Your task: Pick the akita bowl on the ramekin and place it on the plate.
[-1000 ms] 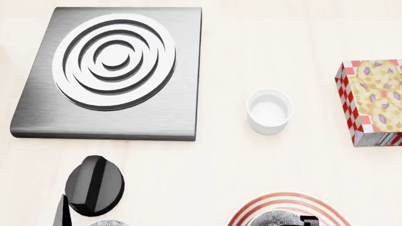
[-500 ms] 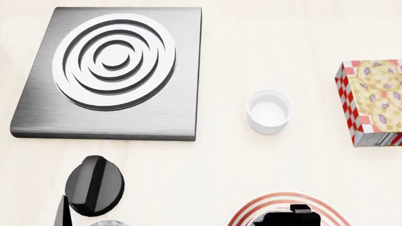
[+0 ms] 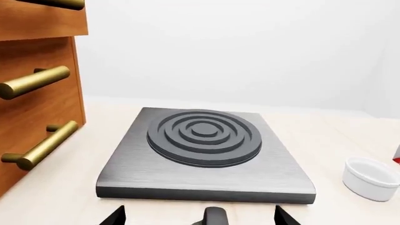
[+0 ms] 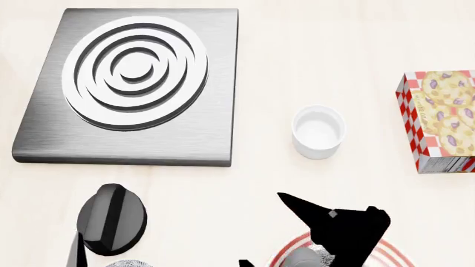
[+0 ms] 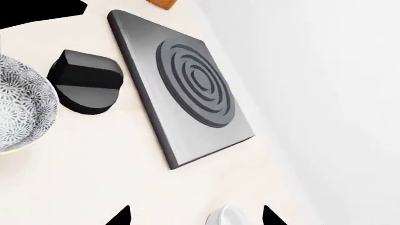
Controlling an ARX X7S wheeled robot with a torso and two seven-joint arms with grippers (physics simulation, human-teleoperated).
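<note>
1. Akita bowl (image 4: 301, 258): only a grey, speckled sliver of it shows at the bottom edge of the head view, mostly hidden under the dark right arm; it appears to sit on the plate (image 4: 392, 255), whose red rings curve round it; the ramekin (image 4: 318, 132) stands empty, well apart, beyond the plate.
2. A second bowl (image 5: 18, 112) of the same pattern sits just beside the black knob (image 4: 111, 218); I judge it is not the task's bowl.
3. Handling, as a judgement: it looks like glazed ceramic, so stiff, smooth and likely slippery, light enough for one gripper, and liable to chip if dropped onto the plate.
4. Where to hold: the wall is thin and deep, so one finger inside and one outside the rim seems the surest purchase; squeezing across the whole body risks it sliding out.
5. Right gripper (image 5: 195, 216): its fingertips stand wide apart with nothing between them.
6. Left gripper (image 3: 198, 216): also spread wide, holding nothing, facing the stove plate (image 3: 205, 154).
</note>
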